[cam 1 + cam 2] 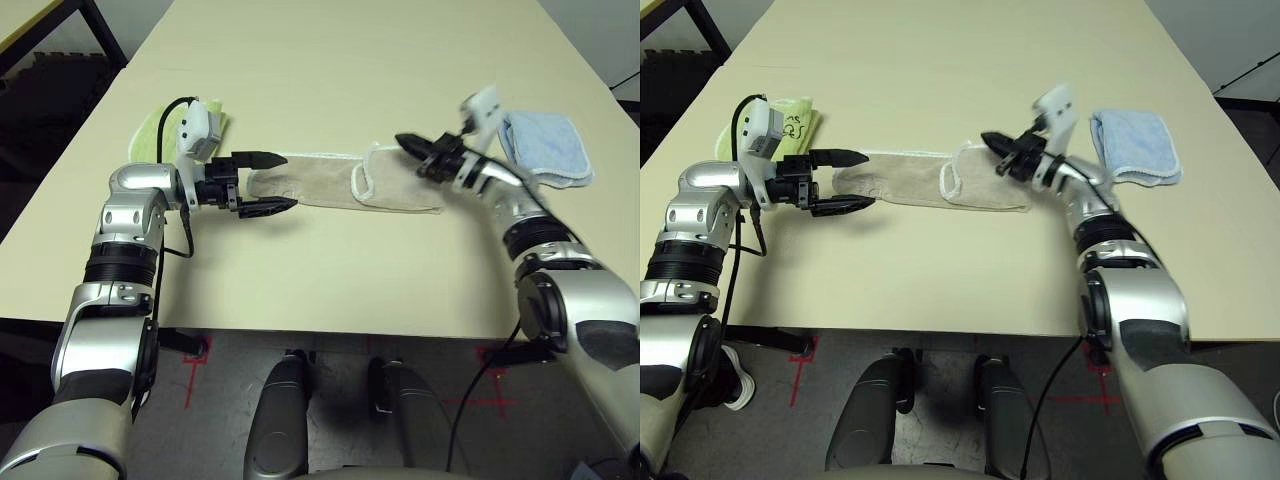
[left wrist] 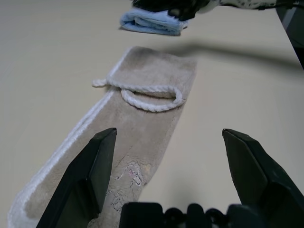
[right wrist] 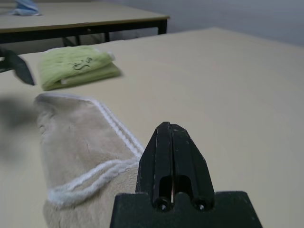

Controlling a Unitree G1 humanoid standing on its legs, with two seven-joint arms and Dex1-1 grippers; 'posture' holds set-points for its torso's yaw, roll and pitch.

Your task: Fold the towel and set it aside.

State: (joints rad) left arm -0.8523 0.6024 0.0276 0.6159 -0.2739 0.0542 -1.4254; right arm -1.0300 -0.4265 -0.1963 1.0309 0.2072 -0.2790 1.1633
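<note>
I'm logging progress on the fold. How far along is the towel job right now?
Done: the towel lies as a long strip with its right end flipped over onto itself, white edging showing. In hand: nothing; the right pincer is shut and empty above that flipped end, and the left pincer stands open at the left end. Left: finish folding, then set it aside.

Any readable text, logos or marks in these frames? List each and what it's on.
Dark script mark on the yellow-green folded towel: too blurred to read.
Faint embroidered mark on the beige towel, near its end by the left hand: illegible.
Light blue folded towel: no text visible.
Red cross marks on the floor: signs, not lettering.
</note>
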